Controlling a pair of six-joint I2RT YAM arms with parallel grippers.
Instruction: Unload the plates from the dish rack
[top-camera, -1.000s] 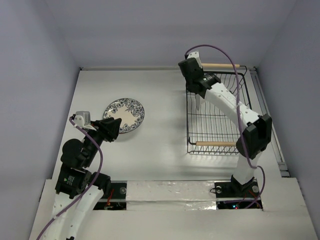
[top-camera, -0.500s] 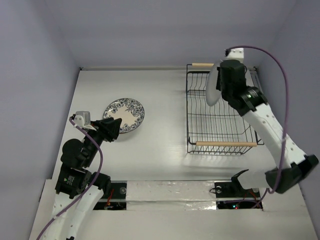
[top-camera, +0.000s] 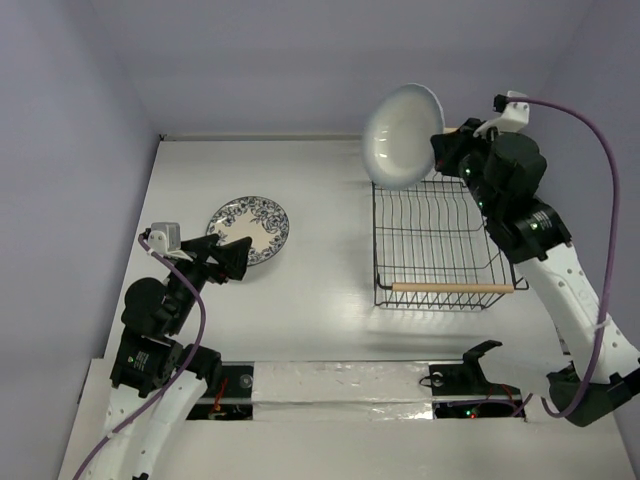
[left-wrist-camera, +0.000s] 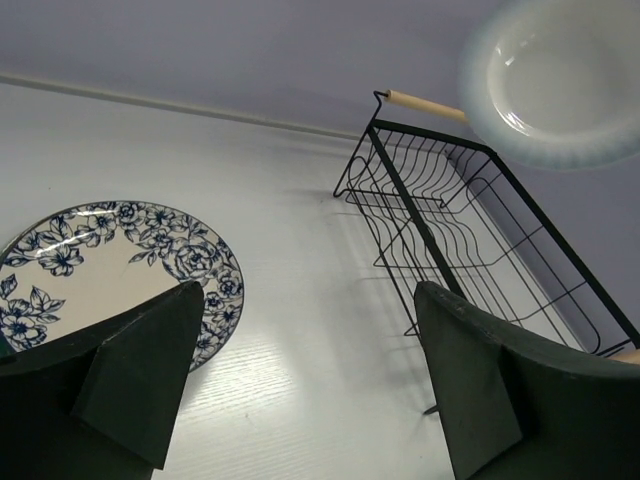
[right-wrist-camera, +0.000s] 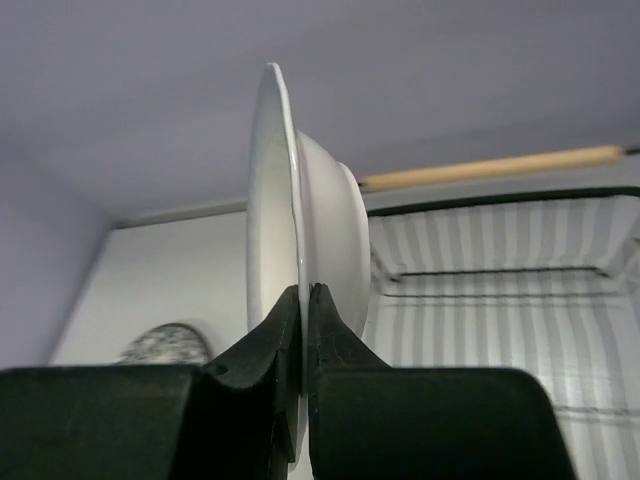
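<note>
Blue-and-white glazed ceramic first: the floral plate (top-camera: 248, 229) lies flat on the left half of the desk (top-camera: 320, 190), about midway between the near and far edges. The left gripper (top-camera: 226, 259) hangs just at its near rim with its jaws spread wide and nothing in them. Moving right, the plain white plate (top-camera: 403, 135) is up in the air over the far-left corner of the dish rack (top-camera: 430, 245), standing on edge. The right gripper (right-wrist-camera: 300, 305) is pinched onto its rim, one finger on each face. I'd guess these plates are stiff, fairly hefty, slick with glaze and chippable, so a rim pinch is really the only hold. With a hold that small it could swivel or slip, so go gently. The rack sits on the right side of the desk, and every slot I can see is bare, though the raised plate hides one corner. No other plates show anywhere.
</note>
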